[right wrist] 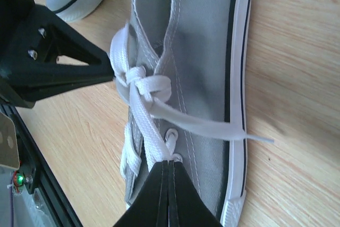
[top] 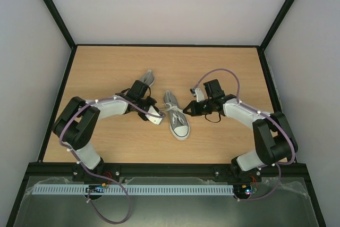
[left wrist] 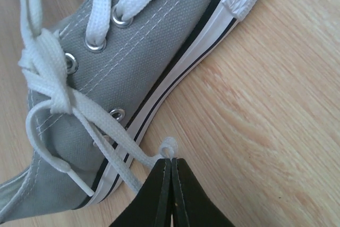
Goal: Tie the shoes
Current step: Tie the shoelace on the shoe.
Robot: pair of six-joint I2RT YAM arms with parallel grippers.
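On the table (top: 106, 67) between both arms: shoe (top: 179, 123), toe nearward, long axis crosswise to the likely pull. Left jaws pinched shut on loop (left wrist: 169, 146); right jaws shut on strand (right wrist: 154, 131), knot (right wrist: 141, 78) between.

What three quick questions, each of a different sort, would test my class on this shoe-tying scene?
1. True or false: the left tool is shut on a white lace.
2. How many shoes lie on the table? A one, B two, C three.
3. Fill the gap: between the left tool and the right tool, the laces of the shoe are crossed into a ___.

Key: 1 true. 2 B. 3 knot.
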